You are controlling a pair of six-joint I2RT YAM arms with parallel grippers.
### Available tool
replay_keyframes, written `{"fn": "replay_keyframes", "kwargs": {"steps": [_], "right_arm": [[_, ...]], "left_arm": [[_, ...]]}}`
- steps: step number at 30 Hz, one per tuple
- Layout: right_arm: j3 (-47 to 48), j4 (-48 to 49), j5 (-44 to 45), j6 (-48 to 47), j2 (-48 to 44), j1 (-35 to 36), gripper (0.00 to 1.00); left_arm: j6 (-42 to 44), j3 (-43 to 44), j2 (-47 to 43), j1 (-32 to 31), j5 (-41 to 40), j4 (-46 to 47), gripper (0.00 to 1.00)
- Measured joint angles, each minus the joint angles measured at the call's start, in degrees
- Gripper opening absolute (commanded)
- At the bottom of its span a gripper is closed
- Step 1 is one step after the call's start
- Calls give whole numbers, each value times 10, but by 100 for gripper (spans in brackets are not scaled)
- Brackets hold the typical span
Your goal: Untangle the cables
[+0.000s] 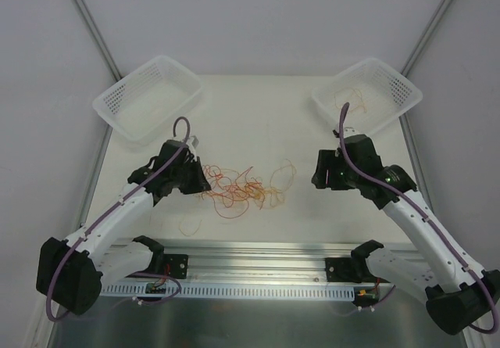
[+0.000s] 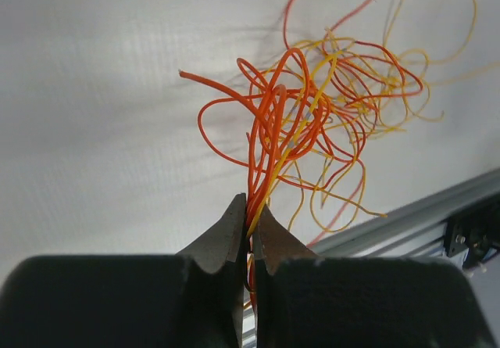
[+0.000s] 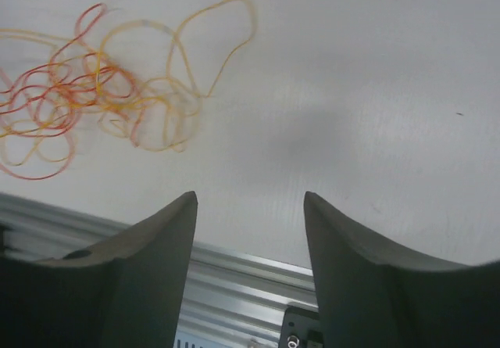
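Observation:
A tangle of thin orange-yellow and red cables (image 1: 242, 188) lies on the white table between the arms. My left gripper (image 1: 201, 182) is at the tangle's left end. In the left wrist view my left gripper (image 2: 251, 207) is shut on a bunch of red and yellow strands (image 2: 269, 141) that run up from the jaws into the tangle. My right gripper (image 1: 319, 177) is open and empty to the right of the tangle, apart from it. In the right wrist view my right gripper (image 3: 250, 201) hovers over bare table, with the tangle (image 3: 94, 98) at upper left.
A white mesh basket (image 1: 148, 98) stands at the back left. Another basket (image 1: 367, 94) at the back right holds a loose orange cable (image 1: 351, 99). One separate yellow strand (image 1: 189, 224) lies near the front rail (image 1: 258, 266). Metal rail borders the table's near edge.

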Motion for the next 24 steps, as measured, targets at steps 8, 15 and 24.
{"fn": "replay_keyframes", "kwargs": {"steps": [8,15,24], "right_arm": [[41,79,-109,-67,69,112,68],[47,157,-133,-68,174,165,68],[47,199,-120,-37,206,216,68]], "left_arm": [[15,31,48,-67,17,-2,9],[2,26,35,-77,28,-4,52],[49,25,-53,-77,-17,-51,63]]}}
